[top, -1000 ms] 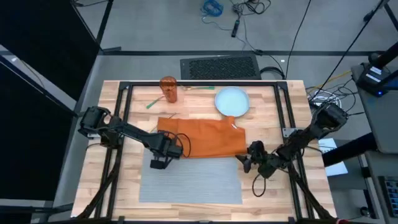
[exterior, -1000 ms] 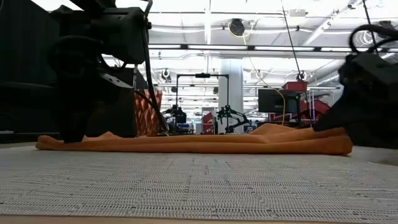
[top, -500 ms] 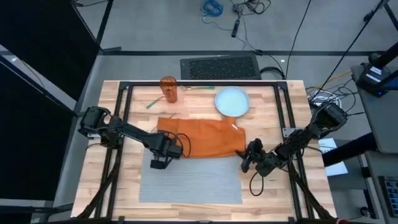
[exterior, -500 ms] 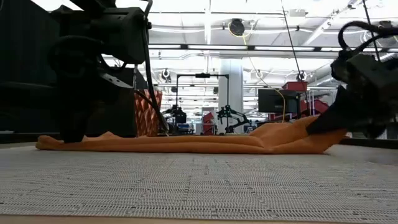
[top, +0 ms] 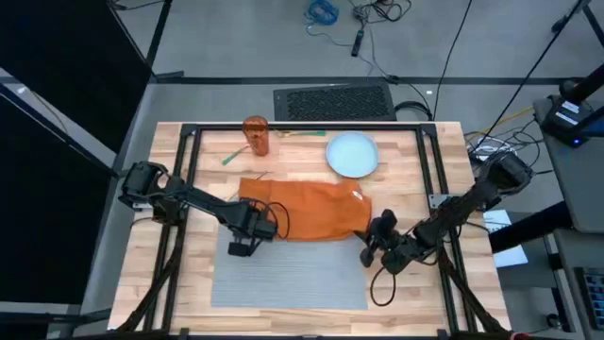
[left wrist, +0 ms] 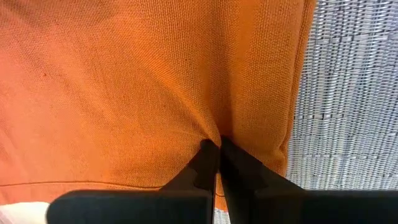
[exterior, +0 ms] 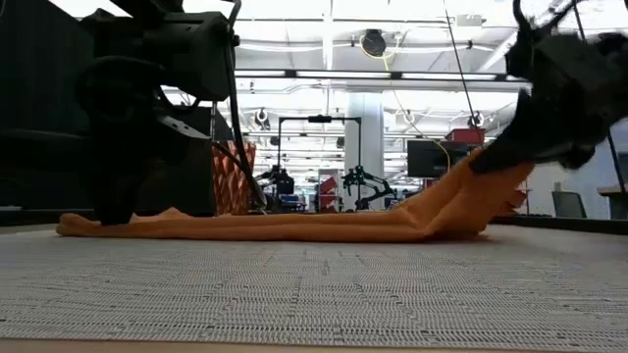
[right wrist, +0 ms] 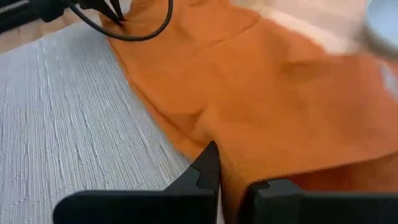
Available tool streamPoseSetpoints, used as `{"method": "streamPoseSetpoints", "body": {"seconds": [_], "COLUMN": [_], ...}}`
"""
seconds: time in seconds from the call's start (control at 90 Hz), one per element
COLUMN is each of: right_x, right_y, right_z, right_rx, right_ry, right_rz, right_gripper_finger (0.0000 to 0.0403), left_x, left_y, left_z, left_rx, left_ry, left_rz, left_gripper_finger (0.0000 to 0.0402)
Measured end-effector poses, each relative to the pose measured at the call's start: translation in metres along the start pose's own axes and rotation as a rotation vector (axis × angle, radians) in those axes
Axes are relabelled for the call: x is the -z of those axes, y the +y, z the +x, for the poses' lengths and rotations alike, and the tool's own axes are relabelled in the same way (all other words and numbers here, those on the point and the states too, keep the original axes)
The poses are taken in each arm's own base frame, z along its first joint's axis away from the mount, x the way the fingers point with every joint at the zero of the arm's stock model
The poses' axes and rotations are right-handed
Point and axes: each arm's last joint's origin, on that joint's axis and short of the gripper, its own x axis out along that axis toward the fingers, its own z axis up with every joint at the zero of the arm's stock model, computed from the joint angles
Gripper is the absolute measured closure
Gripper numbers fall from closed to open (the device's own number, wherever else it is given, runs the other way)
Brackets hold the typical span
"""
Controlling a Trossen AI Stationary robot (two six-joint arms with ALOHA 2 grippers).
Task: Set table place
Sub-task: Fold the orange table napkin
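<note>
Both pincers pinch the orange napkin (top: 307, 210), right pincer (top: 370, 247) lifting its corner, fingertips cloth-hidden

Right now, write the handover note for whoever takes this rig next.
Left tool: shut on the orange napkin, pinning its near-left edge low by the grey placemat.
Right tool: shut on the napkin's right end, raised off the table.
Plate and orange cup sit at the far side, off the placemat.
Done: napkin gripped at both ends.
Left: place napkin, plate and cup.
</note>
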Motion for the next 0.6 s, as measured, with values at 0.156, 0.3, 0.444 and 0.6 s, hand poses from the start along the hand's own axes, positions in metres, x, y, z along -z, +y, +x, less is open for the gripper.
{"method": "streamPoseSetpoints", "body": {"seconds": [0.156,0.3,0.444,0.6], "right_x": [-0.032,-0.046,-0.051,-0.055], "right_y": [0.003,0.001,0.001,0.006], "right_z": [-0.022,-0.028,-0.019,-0.011], "right_rx": [0.026,0.003,-0.026,-0.085], "right_ry": [0.012,0.046,0.089,0.101], "right_rz": [-0.031,-0.026,-0.023,-0.039], "right_gripper_finger": [0.0403,0.0403,0.0403,0.0403], "left_x": [0.000,-0.004,-0.017,-0.031], "left_y": [0.000,0.000,0.003,0.008], "left_z": [0.000,-0.003,-0.011,-0.020], "left_rx": [0.000,-0.004,0.014,0.044], "left_ry": [-0.004,-0.028,-0.104,-0.220], "left_rz": [0.012,0.016,0.015,0.002], "left_gripper_finger": [0.0402,0.0402,0.0402,0.0401]}}
